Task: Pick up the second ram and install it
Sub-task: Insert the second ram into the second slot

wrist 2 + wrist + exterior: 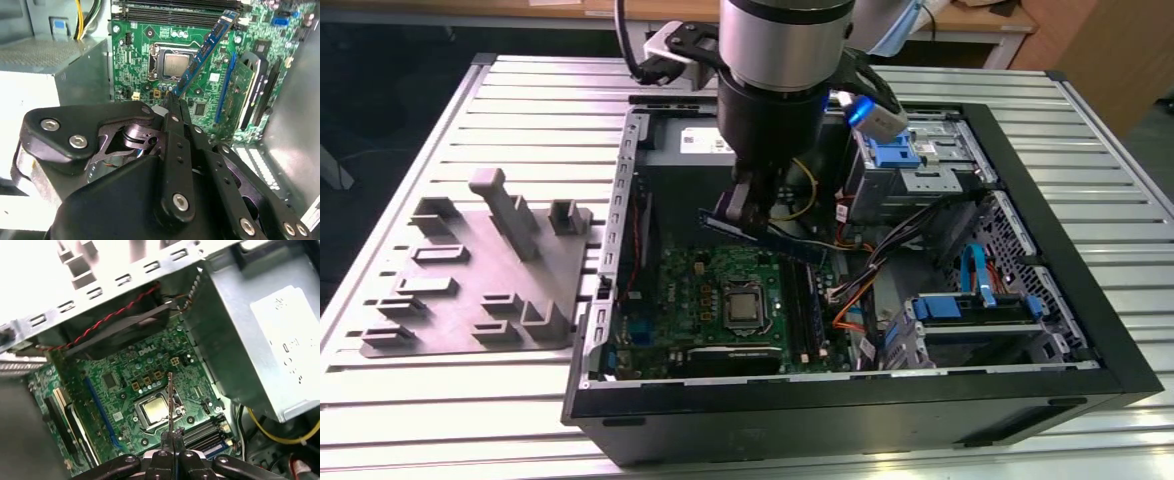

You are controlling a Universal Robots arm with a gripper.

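The arm comes down from the upper middle of the exterior view into an open computer case (854, 388) that lies on a slatted metal table (440, 420). The gripper (746, 214) is clamped on the second ram (771, 240), a narrow dark blue-green stick held in the air at the centre of the exterior view. It is above the green motherboard (670, 300) and touches no part of it.

In the second wrist view the black fingers (176, 107) pinch the stick (205, 50) partway along. Part of it juts out at a slant over the board, passing just beside the processor socket (176, 64). In the first wrist view the ram (170, 400) is seen edge-on as a thin line rising from the closed jaws, again over the socket (155, 410). The long black memory slots (204, 435) lie near the gripper.

The grey power-supply box (260, 330) sits beside the board, with a black fan (115, 325) and its red and black wire close by. On the exterior view's left, a grey moulded fixture (480, 270) rests on the table, well apart from the gripper.
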